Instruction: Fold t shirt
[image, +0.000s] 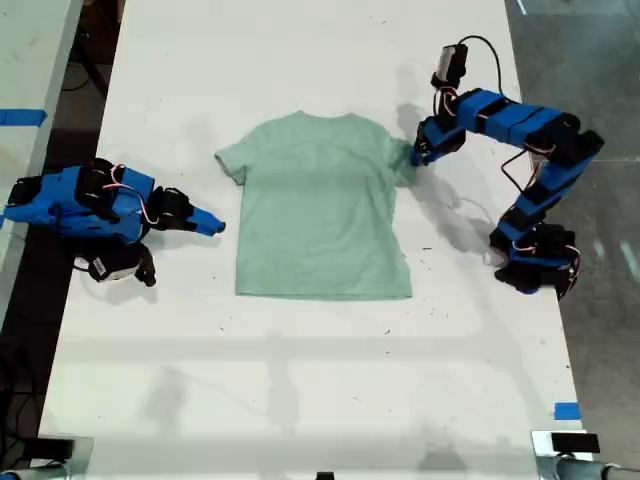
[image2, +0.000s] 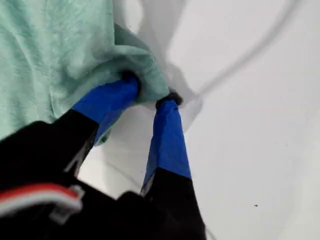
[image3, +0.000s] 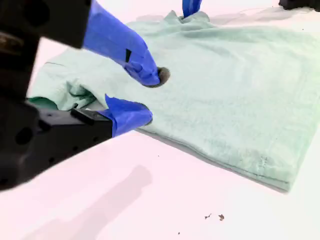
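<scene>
A pale mint t shirt (image: 322, 208) lies flat at the centre of the white desk (image: 300, 400). In the exterior view's upper right, the first pincer (image2: 150, 97) pinches the bunched sleeve hem. At that view's left, the second pincer (image3: 137, 97) hovers slightly open beside the other sleeve. The thin hold could slip if lifted fast, dragging the shirt askew.
</scene>
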